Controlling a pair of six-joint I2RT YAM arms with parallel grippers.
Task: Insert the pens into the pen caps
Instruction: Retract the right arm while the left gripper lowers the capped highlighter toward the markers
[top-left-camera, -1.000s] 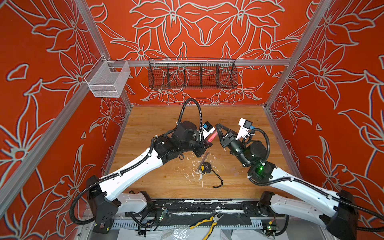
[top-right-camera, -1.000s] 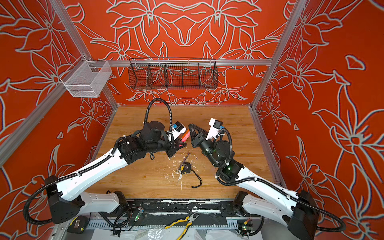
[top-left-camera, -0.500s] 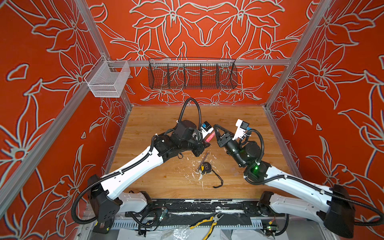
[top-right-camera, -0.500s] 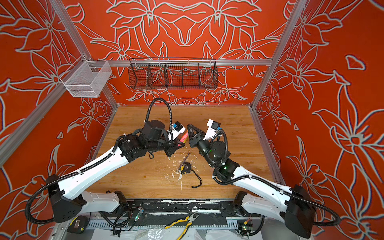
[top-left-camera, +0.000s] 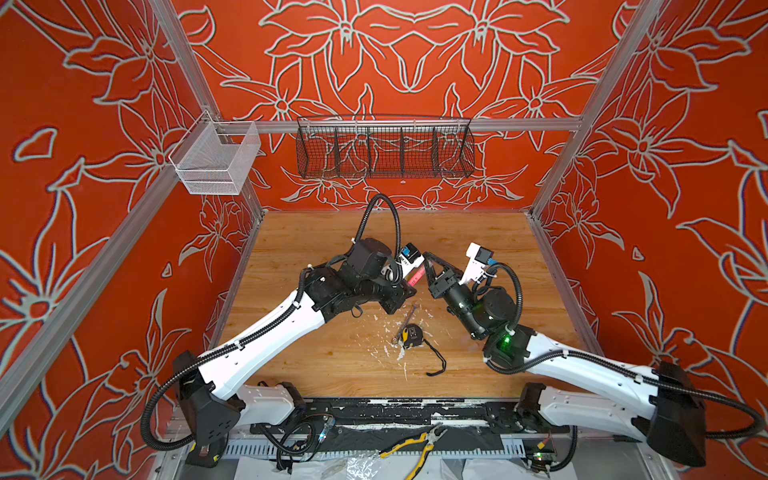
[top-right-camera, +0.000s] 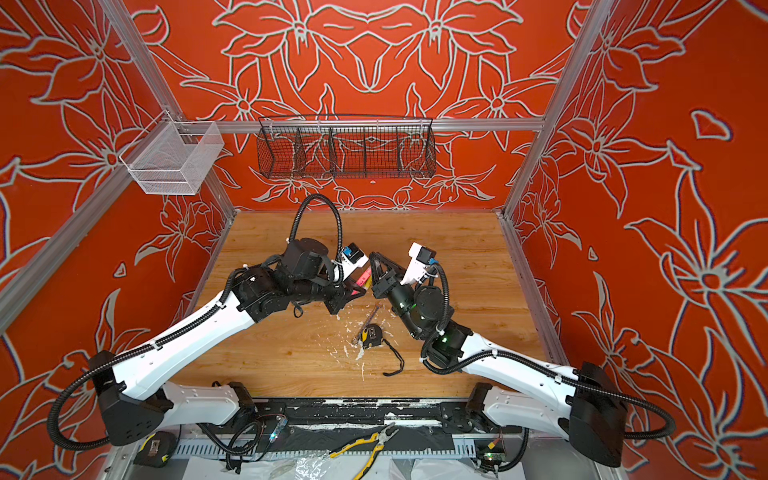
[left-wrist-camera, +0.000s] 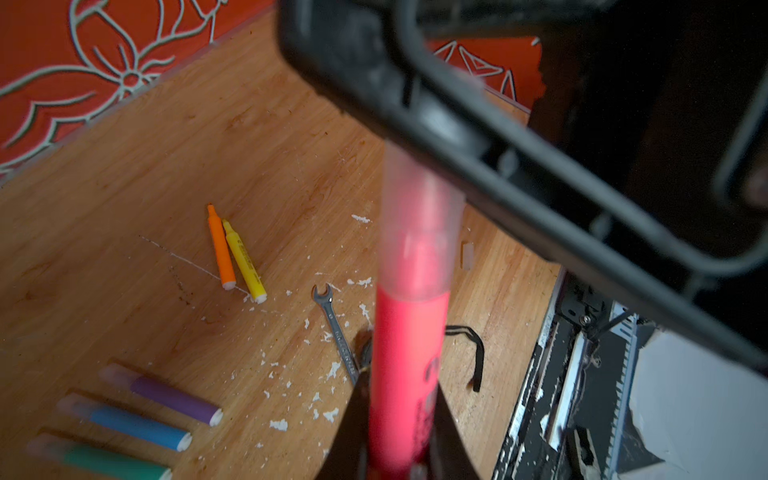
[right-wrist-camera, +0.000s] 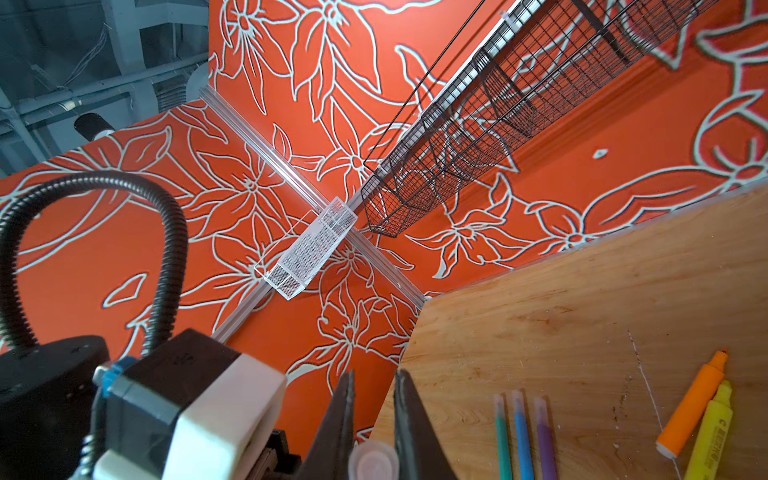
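Over the last second the right hand (right-wrist-camera: 376, 376), pinched shut on a clear pen cap (right-wrist-camera: 372, 459), had closed in on the left hand (left-wrist-camera: 401, 449), itself clamped on the pink pen (left-wrist-camera: 409, 353) above the counter (left-wrist-camera: 124, 249), so the cap sleeved the pen's tip and seemed nearly seated.
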